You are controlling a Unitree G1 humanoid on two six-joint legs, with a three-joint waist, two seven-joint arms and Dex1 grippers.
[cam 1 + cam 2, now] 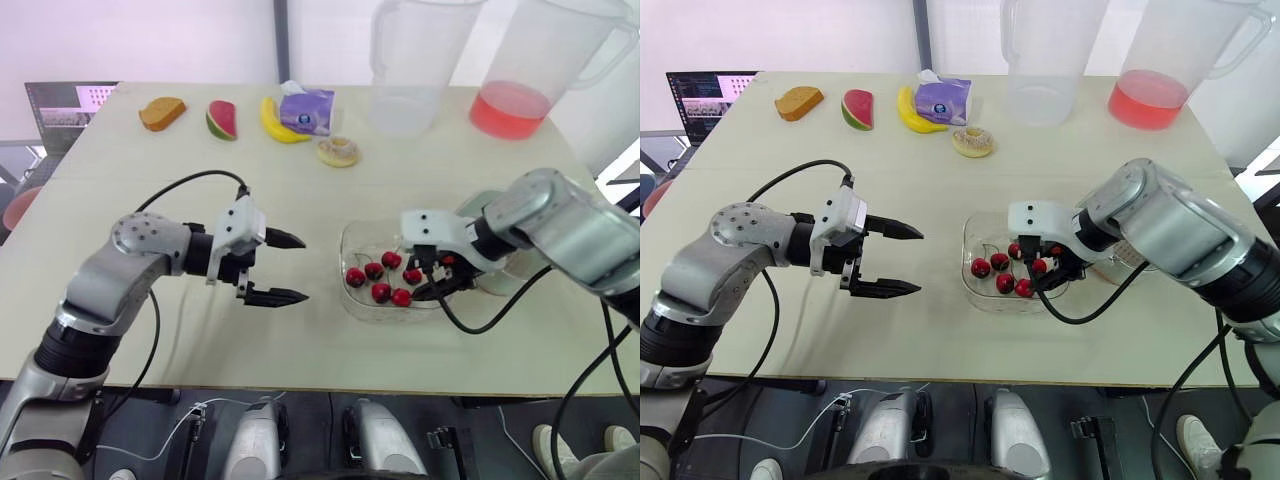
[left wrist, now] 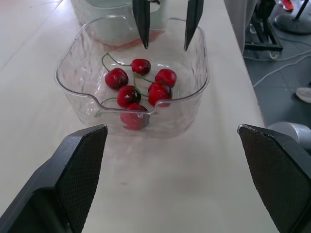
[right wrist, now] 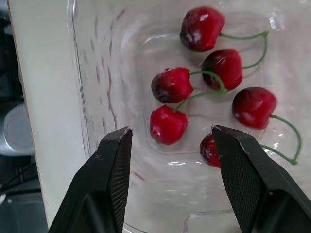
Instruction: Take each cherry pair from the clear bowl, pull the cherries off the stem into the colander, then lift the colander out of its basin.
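Your right gripper (image 3: 170, 133) hangs low inside the clear bowl (image 2: 192, 104), its two black fingers partly open with one cherry (image 3: 167, 124) between their tips, touching nothing yet. Your left gripper (image 1: 300, 268) waits well to the left over the pale table (image 1: 300, 170), its fingers also apart and empty, pointing at the bowl.

Six glossy red cherries lie loose on the bowl's floor, near the table's front edge, joined by thin green stems (image 3: 243, 35) that arch and cross one another. Expect them to be light, round and slick, apt to roll or squirt out of a hard pinch. The stems look thin and springy, so take each pair where the stems meet and keep the fruit for the other gripper to pull.

The bowl is thin, rippled and square with rounded corners, and probably slides easily if you nudge it. A pale green vessel (image 2: 109, 34) stands just to the right of it, presumably the basin with its colander, largely hidden.
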